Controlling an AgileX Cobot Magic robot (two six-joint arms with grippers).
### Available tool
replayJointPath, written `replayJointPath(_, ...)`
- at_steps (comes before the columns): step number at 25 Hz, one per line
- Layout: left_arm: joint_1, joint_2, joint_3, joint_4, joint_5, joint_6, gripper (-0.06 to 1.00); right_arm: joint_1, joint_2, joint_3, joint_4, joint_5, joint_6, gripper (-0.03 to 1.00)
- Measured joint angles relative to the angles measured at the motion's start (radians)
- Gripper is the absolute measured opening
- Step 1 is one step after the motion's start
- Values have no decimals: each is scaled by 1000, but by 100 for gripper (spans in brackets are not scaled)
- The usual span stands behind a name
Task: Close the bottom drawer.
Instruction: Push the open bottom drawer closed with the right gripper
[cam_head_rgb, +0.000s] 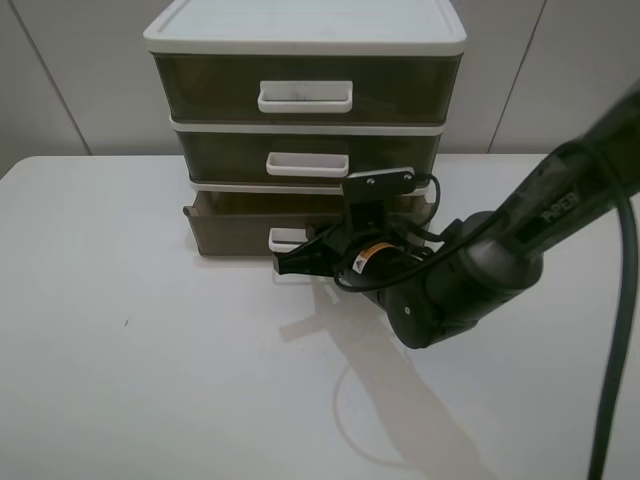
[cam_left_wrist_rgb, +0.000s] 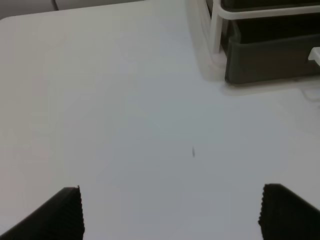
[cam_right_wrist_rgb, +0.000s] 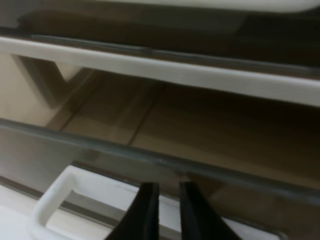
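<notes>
The bottom drawer (cam_head_rgb: 232, 226) is smoky brown and sticks out a little from the white-framed unit (cam_head_rgb: 305, 35). Its white loop handle (cam_head_rgb: 284, 238) is partly hidden by my right gripper (cam_head_rgb: 292, 262), whose black fingers are shut and sit at the handle. In the right wrist view the shut gripper (cam_right_wrist_rgb: 167, 212) rests at the drawer's front (cam_right_wrist_rgb: 125, 150), right beside the handle (cam_right_wrist_rgb: 55, 196). My left gripper (cam_left_wrist_rgb: 172, 215) is open and empty over bare table, far from the drawer's corner (cam_left_wrist_rgb: 270, 62). The left arm is out of the exterior high view.
Two similar drawers (cam_head_rgb: 305, 85) (cam_head_rgb: 305, 155) are stacked above and sit pushed in. The unit stands at the back of a white table (cam_head_rgb: 130, 380). A black cable (cam_head_rgb: 620, 300) runs down the right side.
</notes>
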Motion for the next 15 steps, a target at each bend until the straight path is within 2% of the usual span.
replayJointPath(15, 0, 0, 0, 0, 0, 0, 72, -3, 74, -109, 24, -22, 0, 2)
